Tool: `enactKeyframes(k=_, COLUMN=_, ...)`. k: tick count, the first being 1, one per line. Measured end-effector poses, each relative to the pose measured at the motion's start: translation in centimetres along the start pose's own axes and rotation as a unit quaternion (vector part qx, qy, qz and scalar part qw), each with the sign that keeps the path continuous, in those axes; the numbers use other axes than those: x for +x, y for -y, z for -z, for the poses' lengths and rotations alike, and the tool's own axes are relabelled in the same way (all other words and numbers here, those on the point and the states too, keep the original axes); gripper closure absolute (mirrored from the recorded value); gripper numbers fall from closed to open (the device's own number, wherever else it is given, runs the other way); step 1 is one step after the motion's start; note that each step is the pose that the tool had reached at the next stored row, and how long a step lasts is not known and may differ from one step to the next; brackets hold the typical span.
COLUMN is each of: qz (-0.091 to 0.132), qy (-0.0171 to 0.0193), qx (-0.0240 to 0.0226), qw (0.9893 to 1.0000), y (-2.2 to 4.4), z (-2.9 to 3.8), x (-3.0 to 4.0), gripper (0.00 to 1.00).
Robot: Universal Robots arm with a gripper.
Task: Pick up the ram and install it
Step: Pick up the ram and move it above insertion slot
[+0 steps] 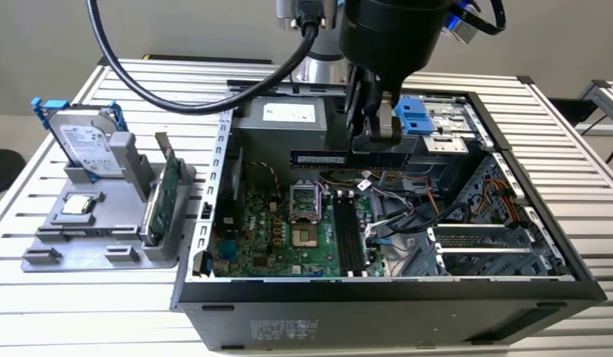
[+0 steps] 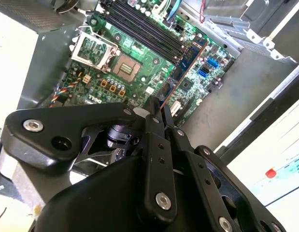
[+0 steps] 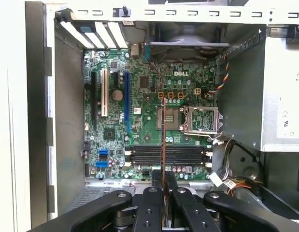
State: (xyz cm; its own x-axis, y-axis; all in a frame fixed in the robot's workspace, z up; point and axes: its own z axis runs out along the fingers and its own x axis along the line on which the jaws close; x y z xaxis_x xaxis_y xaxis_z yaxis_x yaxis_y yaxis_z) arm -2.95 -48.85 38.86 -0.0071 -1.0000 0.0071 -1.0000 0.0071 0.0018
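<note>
Pincer [image 1: 374,140] clamps the ram [image 1: 321,158] edge-down above the motherboard [image 1: 277,230], I'd say for seating, though crosswise to its slots [image 1: 348,234].

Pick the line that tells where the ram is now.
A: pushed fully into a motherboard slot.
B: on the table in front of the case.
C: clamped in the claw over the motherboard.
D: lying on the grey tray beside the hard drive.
C: the claw is shut on the ram, which hangs clear above the motherboard.
</note>
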Motion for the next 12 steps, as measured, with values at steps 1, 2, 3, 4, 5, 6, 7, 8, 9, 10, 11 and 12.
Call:
enactKeyframes(k=1, qz=0.000, qy=-0.0001, qx=0.0002, qw=1.0000, y=0.00, z=-0.14, x=-0.09, gripper=1.00)
enactKeyframes(k=2, qz=0.000, qy=-0.0001, qx=0.0004, qw=1.0000, y=0.00, z=-0.29, x=-0.18, gripper=1.00)
enactKeyframes(k=3, qz=0.000, qy=-0.0001, qx=0.0006, qw=1.0000, y=0.00, z=-0.44, x=-0.29, gripper=1.00)
enactKeyframes(k=4, qz=-0.001, qy=-0.0001, qx=0.0006, qw=1.0000, y=0.01, z=-0.57, x=-0.42, gripper=1.00)
enactKeyframes(k=5, qz=-0.001, qy=-0.0002, qx=0.0006, qw=1.0000, y=0.04, z=-0.66, x=-0.54, gripper=1.00)
enactKeyframes(k=6, qz=-0.002, qy=-0.0001, qx=0.0007, qw=1.0000, y=0.10, z=-0.76, x=-0.69, gripper=1.00)
enactKeyframes(k=7, qz=-0.002, qy=-0.0002, qx=0.0007, qw=1.0000, y=0.19, z=-0.82, x=-0.83, gripper=1.00)
enactKeyframes(k=8, qz=-0.003, qy=-0.0001, qx=0.0007, qw=1.0000, y=0.28, z=-0.90, x=-0.99, gripper=1.00)
enactKeyframes(k=9, qz=-0.003, qy=-0.0002, qx=0.0007, qw=1.0000, y=0.39, z=-0.97, x=-1.17, gripper=1.00)
enactKeyframes(k=10, qz=-0.003, qy=-0.0001, qx=0.0007, qw=1.0000, y=0.49, z=-1.06, x=-1.34, gripper=1.00)
enactKeyframes(k=11, qz=-0.004, qy=-0.0002, qx=0.0007, qw=1.0000, y=0.59, z=-1.14, x=-1.52, gripper=1.00)
enactKeyframes(k=12, qz=-0.004, qy=-0.0002, qx=0.0007, qw=1.0000, y=0.69, z=-1.22, x=-1.69, gripper=1.00)
